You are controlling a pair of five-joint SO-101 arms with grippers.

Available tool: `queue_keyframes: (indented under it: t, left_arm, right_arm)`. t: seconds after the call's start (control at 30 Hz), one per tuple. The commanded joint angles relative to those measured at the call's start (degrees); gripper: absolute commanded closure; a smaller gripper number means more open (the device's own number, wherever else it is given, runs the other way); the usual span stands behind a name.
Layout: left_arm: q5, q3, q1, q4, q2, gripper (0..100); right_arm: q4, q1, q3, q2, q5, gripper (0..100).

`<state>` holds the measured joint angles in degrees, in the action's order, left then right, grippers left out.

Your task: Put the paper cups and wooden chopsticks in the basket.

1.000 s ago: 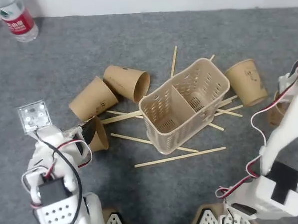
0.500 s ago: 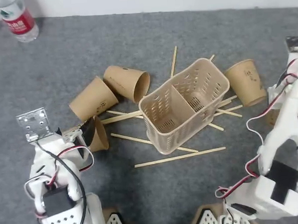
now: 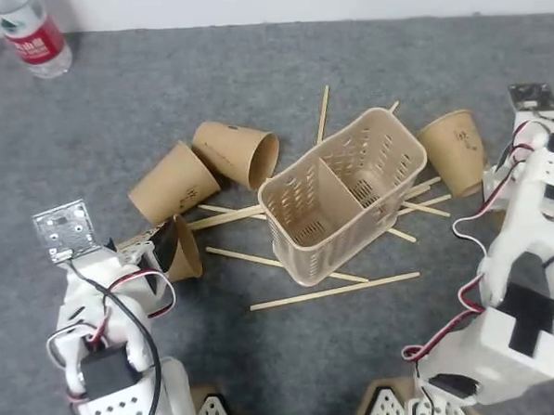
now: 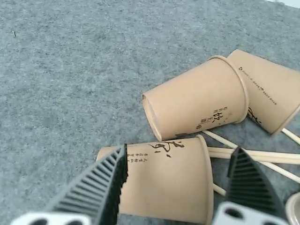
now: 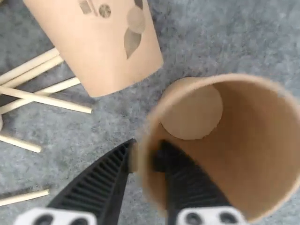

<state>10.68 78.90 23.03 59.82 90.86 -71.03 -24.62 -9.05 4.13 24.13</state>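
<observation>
The right tool (image 5: 146,149) is pinching the wall of a paper cup (image 5: 225,140) at its rim. The jaws are standing nearly closed, one finger inside the mouth and one outside. The left tool (image 4: 181,151) is standing wide open and gripping nothing, its fingers straddling a second cup (image 4: 164,183) that is lying on its side on the table (image 3: 390,62).

The basket (image 3: 362,233) is sitting at the centre of the table. Two more cups (image 3: 173,182) are lying at its 9 to 10 o'clock and another (image 3: 455,152) at its 3 o'clock. Chopsticks (image 3: 332,291) are lying scattered around it, from 6 o'clock up to 12 o'clock, with several running under its base.

Risks, as judged:
- The rim grip is catching only a thin paper wall. The cup is likely to swing or slip during carrying, or the wall may crease.
- The basket is resting on loose sticks, so a knock from the carried cup is likely to rock or shift it.
- The left tool, once it closes across a round side, may squash the cup or send it rolling into its neighbours.
</observation>
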Motion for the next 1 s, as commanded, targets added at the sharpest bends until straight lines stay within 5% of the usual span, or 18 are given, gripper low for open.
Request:
queue_keyframes:
  t: [0.0,0.33,0.63,0.97]
  left_arm:
    - [0.53,-0.31,0.44,-1.32,0.7,67]
    - [0.35,-0.22,0.44,-1.32,0.53,67]
    - [0.18,1.19,0.18,-1.76,0.79,67]
    - [0.09,3.74,0.18,-5.63,0.79,67]
  right_arm:
    - [-0.57,-2.15,5.19,-1.1,0.18,99.6]
    - [-19.47,-2.59,33.93,-11.21,0.53,99.2]
    - [-31.34,16.4,55.21,-17.1,3.25,99.1]
    - [-31.96,33.36,50.9,-25.8,0.26,99.2]
